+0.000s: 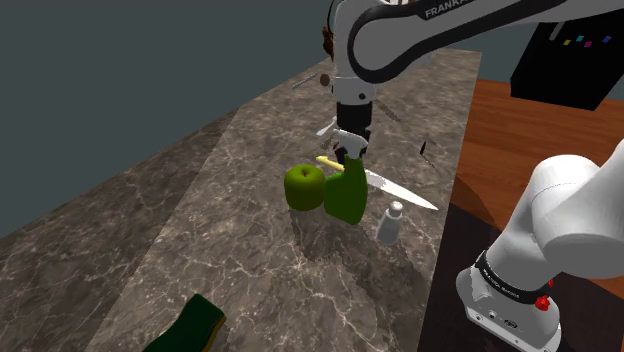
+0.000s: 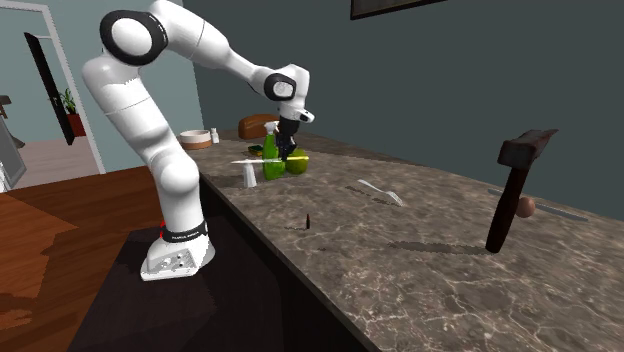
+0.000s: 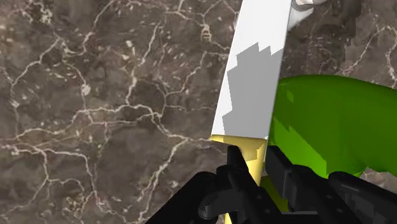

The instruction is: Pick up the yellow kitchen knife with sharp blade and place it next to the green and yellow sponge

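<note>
Sponge [image 1: 190,328] is lying at the table's [image 1: 200,240] near end in shoulder view. Further back a white shaker [image 1: 390,224] is standing, then apple [image 1: 304,187] & green bottle [image 1: 346,195] side by side. End effector [image 1: 345,150] is clamping the knife [image 1: 400,189] by its yellow handle next to the bottle, well apart from sponge.

Cropped things
The yellow-handled white-bladed knife [image 3: 251,76] runs past the wrist view's edge; the green-and-yellow sponge [image 1: 195,322] is cropped at the shoulder view's lower left.
</note>
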